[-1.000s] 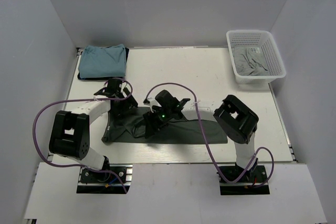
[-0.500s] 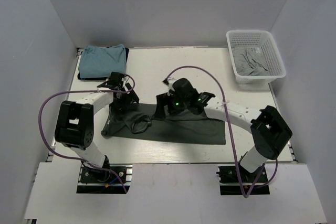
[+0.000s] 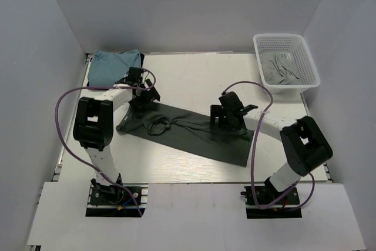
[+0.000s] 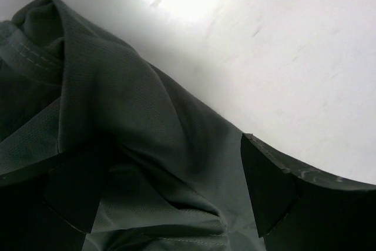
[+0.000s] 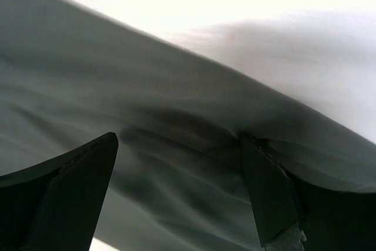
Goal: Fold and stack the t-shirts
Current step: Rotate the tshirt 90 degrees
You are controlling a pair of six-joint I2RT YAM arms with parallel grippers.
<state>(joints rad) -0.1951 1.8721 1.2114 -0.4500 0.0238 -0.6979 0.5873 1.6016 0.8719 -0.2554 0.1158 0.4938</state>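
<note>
From above, the left pincer (image 3: 143, 94) sits right over the dark t-shirt's (image 3: 188, 134) corner nearest the counter's (image 3: 194, 80) far left corner, so that bit's hidden. The right pincer (image 3: 230, 117) covers a chunk of its far edge too. Both wrist views crop the fingers (image 4: 267, 186) at the bottom, and the cloth is soft-focus. Can't count the grey t-shirts (image 3: 281, 70) bunched in the basket (image 3: 262, 84).

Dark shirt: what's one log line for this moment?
dark t-shirt: laid out in a long strip | left end effector: open, over bunched collar end | right end effector: open, over far edge | stacking: not yet done
</note>
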